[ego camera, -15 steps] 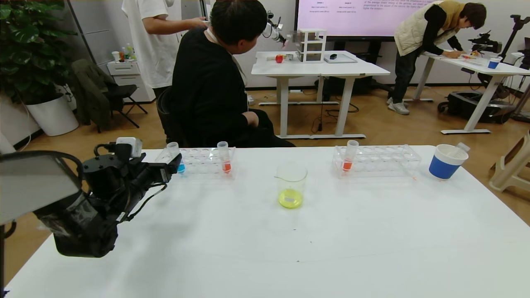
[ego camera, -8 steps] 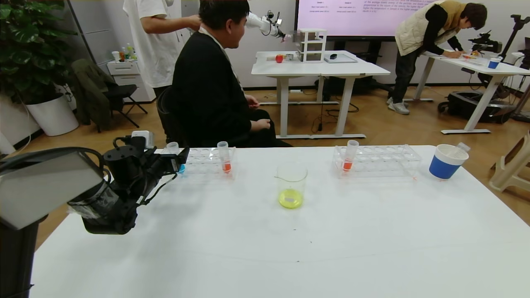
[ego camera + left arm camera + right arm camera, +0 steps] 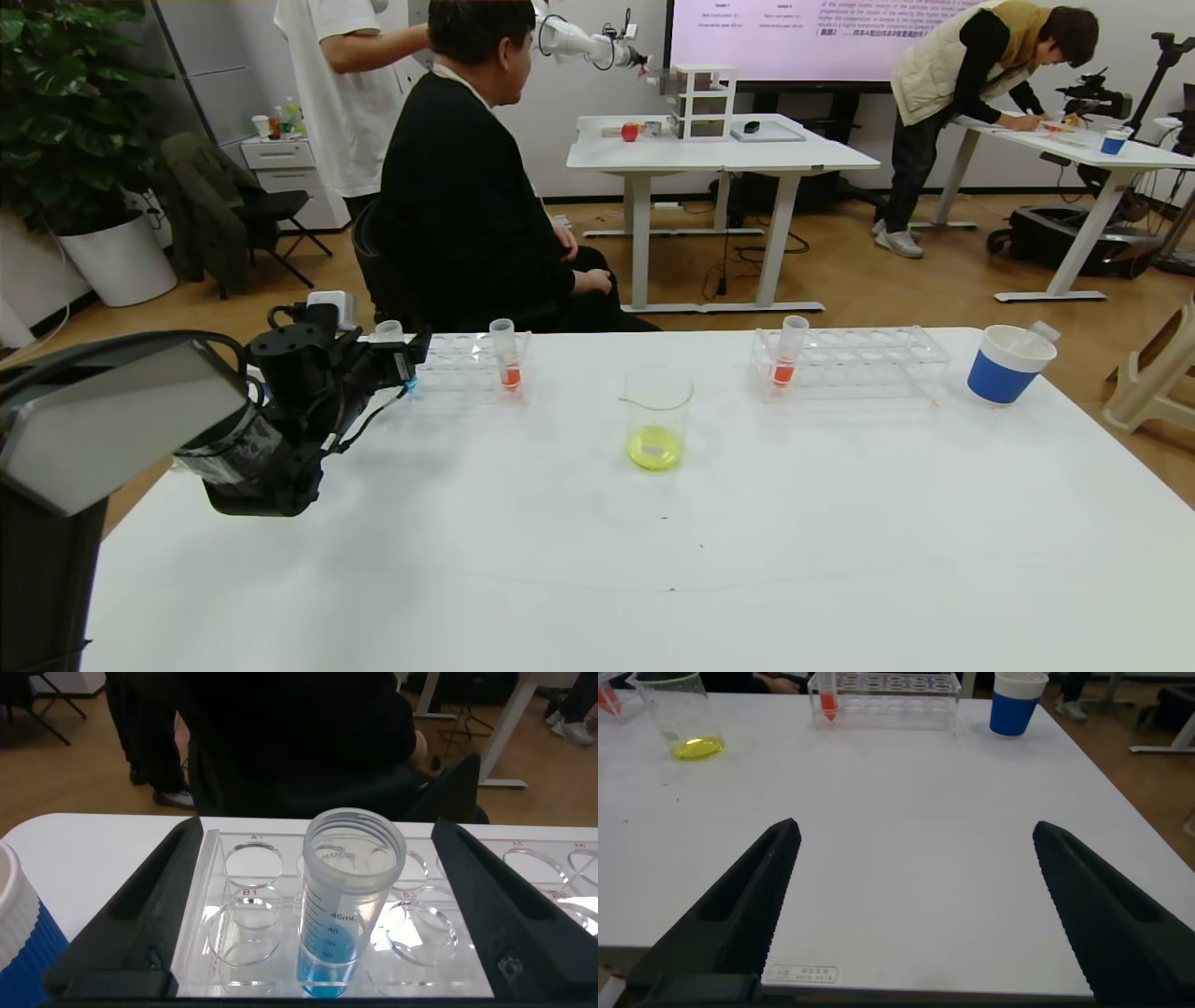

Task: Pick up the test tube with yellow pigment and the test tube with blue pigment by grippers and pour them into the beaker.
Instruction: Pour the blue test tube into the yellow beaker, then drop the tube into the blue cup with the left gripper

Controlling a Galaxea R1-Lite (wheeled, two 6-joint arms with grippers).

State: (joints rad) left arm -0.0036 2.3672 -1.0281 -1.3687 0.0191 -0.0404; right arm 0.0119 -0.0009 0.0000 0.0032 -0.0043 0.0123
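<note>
While left gripper (image 3: pixel 318 905) flanks blue tube (image 3: pixel 341 915), rack (image 3: pixel 234 905) walls crowd it.

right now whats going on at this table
The left claw is open around the blue tube, which stands in its clear rack; the claw hasn't closed on it. The beaker mid-table already holds yellow liquid. The right claw hangs open over bare table, idle.

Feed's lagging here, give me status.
Left hand open, straddling blue tube in rack. Right hand open, idle. Beaker already holds yellow. Nothing blocking.
</note>
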